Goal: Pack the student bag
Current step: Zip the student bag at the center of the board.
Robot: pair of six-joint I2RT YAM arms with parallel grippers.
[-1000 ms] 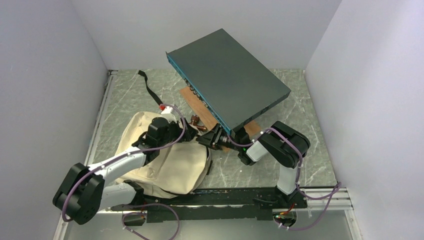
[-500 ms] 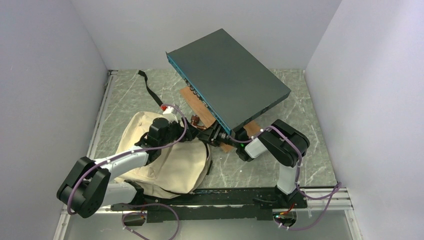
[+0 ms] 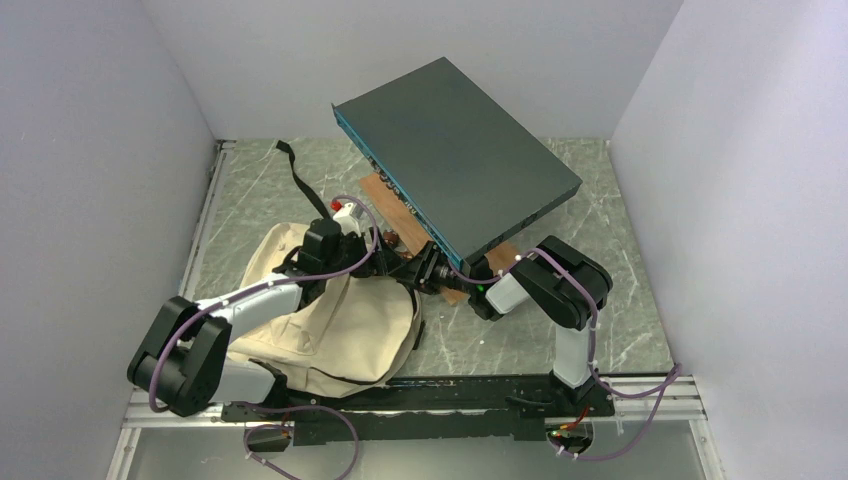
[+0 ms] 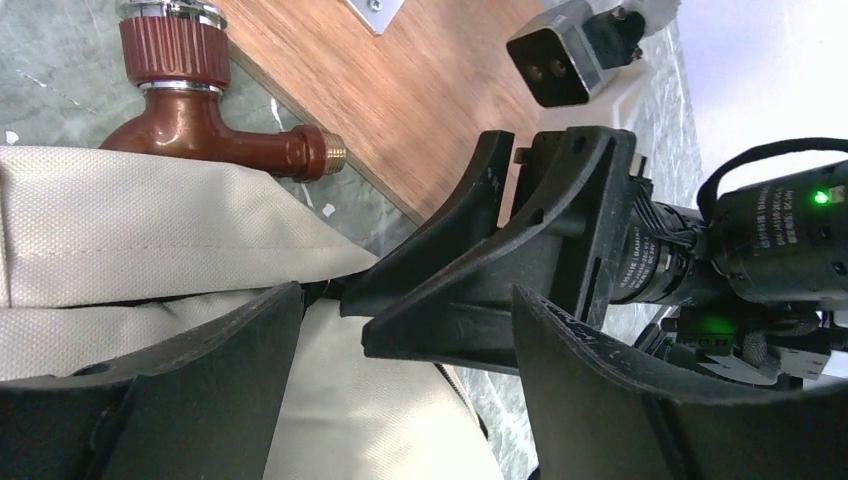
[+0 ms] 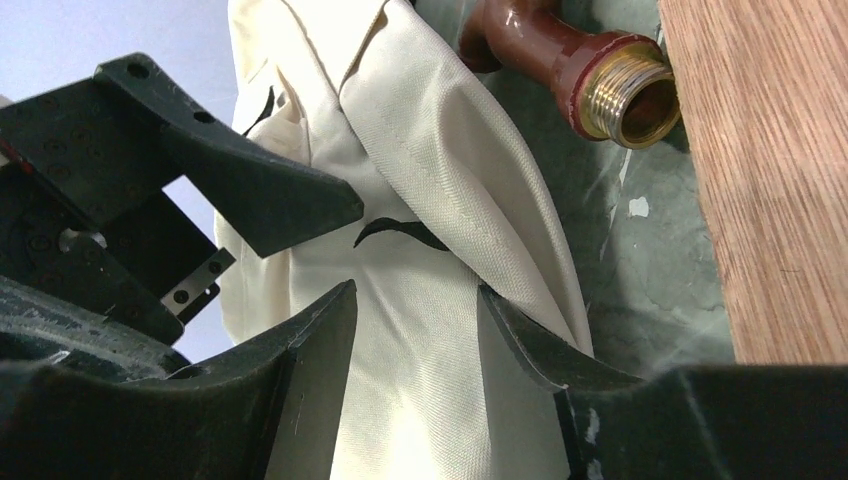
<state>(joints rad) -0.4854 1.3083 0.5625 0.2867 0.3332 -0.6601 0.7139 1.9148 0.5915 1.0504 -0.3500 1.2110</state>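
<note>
The cream student bag [image 3: 335,325] lies at the near left; its canvas fills both wrist views [image 4: 150,235] [image 5: 420,300]. My left gripper [image 3: 372,262] is over the bag's far right edge, open, its wide-apart fingers [image 4: 590,390] framing the canvas and my right gripper's fingers [image 4: 470,290]. My right gripper [image 3: 408,270] reaches in from the right, tip to tip with the left one. It is open, with a fold of the bag's canvas between its fingers [image 5: 310,360]; I cannot tell whether they touch it. The left gripper also shows in the right wrist view [image 5: 200,170].
A big dark grey flat box [image 3: 455,160] stands raised over the table's middle, above a wooden board [image 3: 385,195] [image 5: 770,180]. A brown pipe fitting [image 3: 390,240] [image 4: 190,120] [image 5: 590,70] lies by the bag's edge. A black strap [image 3: 300,180] trails toward the far left.
My left arm has moved slightly away from me and to the right, its gripper still beside the right gripper. The right gripper has shifted slightly left toward the bag.
</note>
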